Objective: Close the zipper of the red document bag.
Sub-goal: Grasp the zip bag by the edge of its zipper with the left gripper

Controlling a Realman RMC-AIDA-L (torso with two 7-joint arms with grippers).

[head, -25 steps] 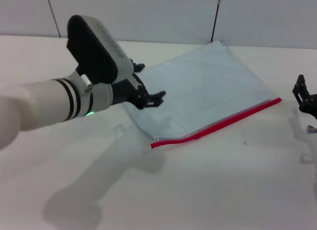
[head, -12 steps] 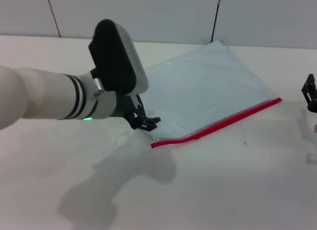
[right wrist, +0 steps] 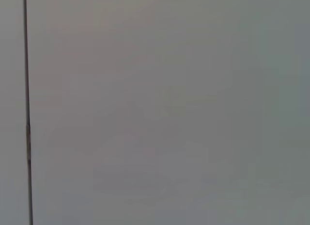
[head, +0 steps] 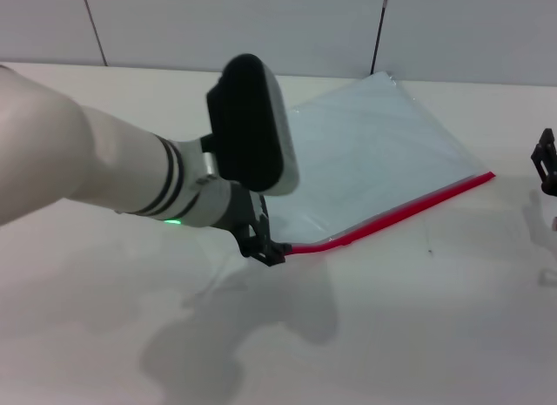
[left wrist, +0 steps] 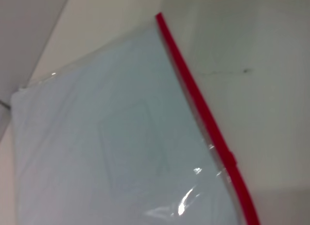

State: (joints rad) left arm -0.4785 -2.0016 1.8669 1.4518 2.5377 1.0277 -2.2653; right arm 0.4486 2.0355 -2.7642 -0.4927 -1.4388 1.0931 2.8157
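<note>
White tabletop (head: 418, 335) under a grey wall, bearing the red document bag (head: 374, 152) flat, zipper (head: 392, 215) along its near edge. Now down at the zipper's left end, left gripper (head: 265, 248), moved from over the bag a second ago; grip state: cannot tell. Probably set to catch the slider. Parked right of the zipper, right gripper (head: 548, 165).

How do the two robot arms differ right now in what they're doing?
The left gripper reaches far over the table, down at the near end of the zipper on the red document bag; the right gripper sits at the table's far right edge, away from the bag. The left arm fills the head view; only a bit of the right shows. Both have black grippers.
</note>
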